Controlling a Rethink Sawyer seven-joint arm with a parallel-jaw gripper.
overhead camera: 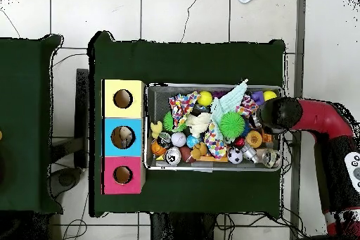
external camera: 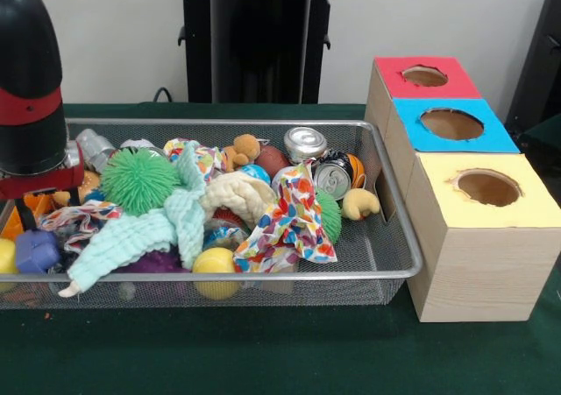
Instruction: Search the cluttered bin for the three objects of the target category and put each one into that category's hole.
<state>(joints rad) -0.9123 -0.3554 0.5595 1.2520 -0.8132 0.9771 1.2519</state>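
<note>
Two dented silver cans [external camera: 317, 160] lie among toys.

Shiny metal mesh bin [external camera: 399, 268] holding glossy cans [external camera: 305, 142] and soft cloth [external camera: 294, 220], beside matt wood-grain boxes [external camera: 478, 272].

The wire bin [external camera: 399, 268] is heaped almost wall to wall with toys, cloths [external camera: 289, 224] and cans [external camera: 305, 143], leaving bare mesh only at its near right corner. The arm [external camera: 31, 88] blocks the left end. The three box holes [external camera: 488, 187] stand unobstructed from above.
</note>
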